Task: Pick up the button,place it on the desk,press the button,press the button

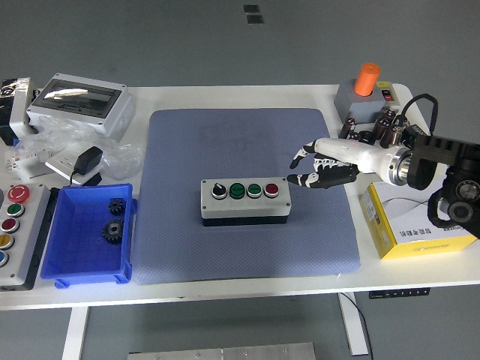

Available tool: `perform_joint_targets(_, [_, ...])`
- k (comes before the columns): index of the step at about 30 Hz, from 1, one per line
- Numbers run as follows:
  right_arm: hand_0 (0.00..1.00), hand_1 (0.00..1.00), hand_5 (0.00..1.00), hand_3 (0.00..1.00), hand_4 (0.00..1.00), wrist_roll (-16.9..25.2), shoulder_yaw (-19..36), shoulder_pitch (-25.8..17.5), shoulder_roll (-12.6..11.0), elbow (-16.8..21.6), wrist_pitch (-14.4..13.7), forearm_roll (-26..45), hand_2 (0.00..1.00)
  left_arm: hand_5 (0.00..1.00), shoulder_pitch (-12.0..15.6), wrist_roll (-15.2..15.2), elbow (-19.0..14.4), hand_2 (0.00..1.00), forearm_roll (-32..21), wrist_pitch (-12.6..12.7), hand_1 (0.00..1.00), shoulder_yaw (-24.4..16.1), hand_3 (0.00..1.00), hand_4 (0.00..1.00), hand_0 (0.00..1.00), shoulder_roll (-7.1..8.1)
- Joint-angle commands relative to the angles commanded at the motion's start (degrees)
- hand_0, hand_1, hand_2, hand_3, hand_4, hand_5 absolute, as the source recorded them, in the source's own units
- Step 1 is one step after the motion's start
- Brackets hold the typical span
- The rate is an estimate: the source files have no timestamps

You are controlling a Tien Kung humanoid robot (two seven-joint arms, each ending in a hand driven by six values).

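One high head view from the robot's side, facing forward and down over the white table (225, 281).

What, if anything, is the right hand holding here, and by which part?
Nothing. The right hand hangs with fingers spread, apart from the button box on the blue mat.

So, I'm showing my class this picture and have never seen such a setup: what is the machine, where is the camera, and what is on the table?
It is a humanoid robot at a white table. The camera sits high on the robot's side, looking forward and down. Its right hand reaches in from the right, fingers spread, holding nothing, above a blue mat. On the mat lies a grey button box with a black knob, two green buttons and a red one. A blue bin at the left holds two black gears.
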Motion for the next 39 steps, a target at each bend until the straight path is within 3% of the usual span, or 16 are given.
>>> perform_joint_targets(3, [0.295,0.313,0.750,0.716,0.723,1.2,3.5,-0.5,-0.2,-2.3,0.7,3.8,0.280,0.167,-0.1,0.0,0.0,0.551,0.3,0.0,0.630,-0.3,0.641,0.624,0.629,-0.02])
perform_joint_targets(5, [0.295,0.313,0.750,0.716,0.723,3.0,6.4,-1.0,0.5,-4.3,-0.4,6.3,0.280,0.167,-0.1,-0.1,0.0,0.551,0.6,0.0,0.630,-0.6,0.641,0.624,0.629,-0.10])
perform_joint_targets(6, [0.271,0.273,0.631,0.710,0.824,3.9,7.5,-1.1,0.8,-5.2,-1.2,7.0,0.249,0.167,-0.2,-0.1,0.0,0.551,0.7,0.0,0.630,-0.7,0.641,0.623,0.629,-0.13])
perform_joint_targets(7, [0.271,0.273,0.631,0.710,0.824,4.8,8.6,-1.0,1.1,-6.1,-2.0,7.4,0.249,0.167,-0.2,-0.1,0.0,0.551,0.8,-0.1,0.630,-0.7,0.641,0.623,0.629,-0.13])
perform_joint_targets(11, [0.271,0.273,0.631,0.710,0.824,9.0,11.9,-0.6,2.3,-10.3,-6.7,8.7,0.249,0.167,-0.2,0.0,0.0,0.551,1.0,0.0,0.630,-1.0,0.641,0.623,0.629,-0.08])
perform_joint_targets(12, [0.277,0.291,0.678,0.727,0.916,10.3,12.5,-0.5,2.7,-11.4,-8.2,9.4,0.262,0.165,-0.2,0.0,0.0,0.552,1.1,0.0,0.630,-1.1,0.642,0.623,0.630,-0.08])
perform_joint_targets(14, [0.277,0.291,0.678,0.727,0.916,12.3,13.2,-0.5,3.3,-12.6,-10.8,10.7,0.262,0.165,-0.2,0.1,0.0,0.552,1.1,0.0,0.630,-1.1,0.642,0.623,0.630,-0.10])
perform_joint_targets(17, [0.277,0.291,0.678,0.727,0.916,14.4,14.1,-0.6,4.3,-13.5,-14.5,12.3,0.262,0.165,-0.2,0.2,0.0,0.552,1.0,0.1,0.630,-1.1,0.642,0.623,0.630,-0.12])
perform_joint_targets(18, [0.311,0.314,0.747,0.708,0.968,14.8,14.3,-0.6,4.5,-13.6,-15.6,12.8,0.282,0.166,-0.2,0.2,0.0,0.553,1.0,0.1,0.630,-1.1,0.643,0.624,0.630,-0.10])
perform_joint_targets(23, [0.311,0.314,0.747,0.708,0.968,16.3,14.7,-0.5,5.6,-14.0,-20.1,15.2,0.282,0.166,-0.2,0.2,0.0,0.553,0.9,0.2,0.630,-1.1,0.643,0.624,0.630,0.06])
perform_joint_targets(24, [0.335,0.355,0.892,0.691,0.998,16.5,14.6,-0.5,5.7,-14.0,-20.6,15.7,0.327,0.166,-0.2,0.2,0.0,0.553,0.9,0.2,0.630,-1.1,0.643,0.625,0.630,0.09])
perform_joint_targets(29, [0.335,0.355,0.892,0.691,0.998,18.0,13.9,-0.4,6.6,-14.1,-23.3,17.7,0.327,0.166,-0.1,0.3,0.0,0.553,0.7,0.3,0.630,-1.0,0.643,0.625,0.630,0.17])
perform_joint_targets(30, [0.362,0.418,0.998,0.699,0.998,18.4,13.8,-0.4,6.7,-13.9,-23.6,18.1,0.425,0.167,-0.1,0.3,0.0,0.553,0.7,0.3,0.630,-1.0,0.643,0.624,0.630,0.18])
perform_joint_targets(35, [0.362,0.418,0.998,0.699,0.998,20.0,13.3,-0.3,7.4,-12.8,-23.9,18.9,0.425,0.167,-0.1,0.2,0.0,0.553,0.8,0.2,0.630,-1.0,0.643,0.624,0.630,0.25])
perform_joint_targets(36, [0.433,0.521,0.998,0.719,0.869,20.2,13.2,-0.2,7.4,-12.6,-23.8,18.8,0.572,0.172,-0.1,0.2,0.0,0.553,0.8,0.2,0.630,-1.1,0.643,0.627,0.630,0.25])
perform_joint_targets(39, [0.433,0.521,0.998,0.719,0.869,21.2,12.6,-0.1,7.7,-12.1,-23.8,18.8,0.572,0.172,-0.2,0.2,0.0,0.553,0.9,0.2,0.630,-1.1,0.643,0.627,0.630,0.23])
